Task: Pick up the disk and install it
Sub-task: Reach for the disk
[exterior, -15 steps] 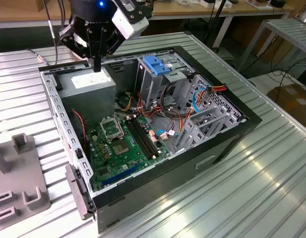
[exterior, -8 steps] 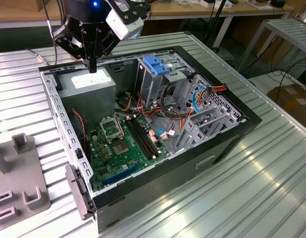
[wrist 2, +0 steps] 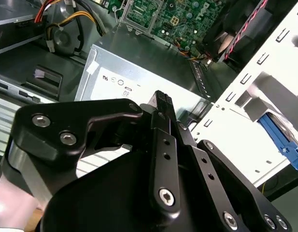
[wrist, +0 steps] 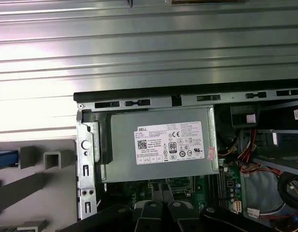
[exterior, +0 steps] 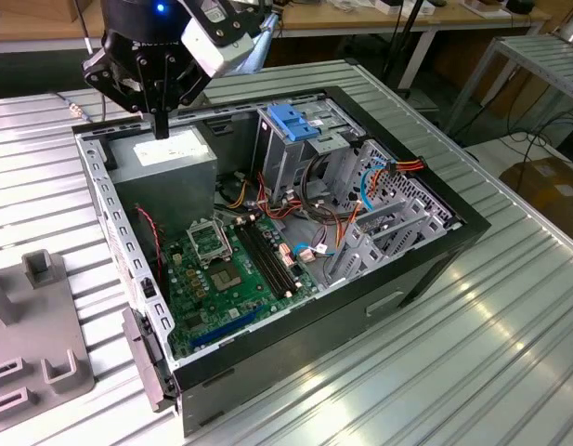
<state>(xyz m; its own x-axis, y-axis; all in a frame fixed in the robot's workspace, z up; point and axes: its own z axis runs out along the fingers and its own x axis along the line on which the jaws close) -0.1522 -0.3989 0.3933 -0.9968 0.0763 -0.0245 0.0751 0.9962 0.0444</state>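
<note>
My gripper (exterior: 162, 128) hangs over the back corner of the open computer case (exterior: 407, 269), on the exterior view's left. Its black fingers are shut together with nothing between them. The tip (wrist 2: 163, 99) points down just above the grey power-supply box (exterior: 170, 163). A light-blue strip (wrist: 4, 159) shows at the picture's edge in the first wrist view, by the grey fixture (wrist: 40, 159). I cannot tell whether that strip belongs to the disk. Inside the case stands the upright metal drive cage with a blue plastic top (exterior: 295, 121).
The case lies open on a ribbed metal table (exterior: 490, 353). A green motherboard (exterior: 230, 269) and loose cables (exterior: 360, 186) fill its floor. The grey slotted fixture (exterior: 35, 362) sits on the table at the exterior view's left. Benches stand behind.
</note>
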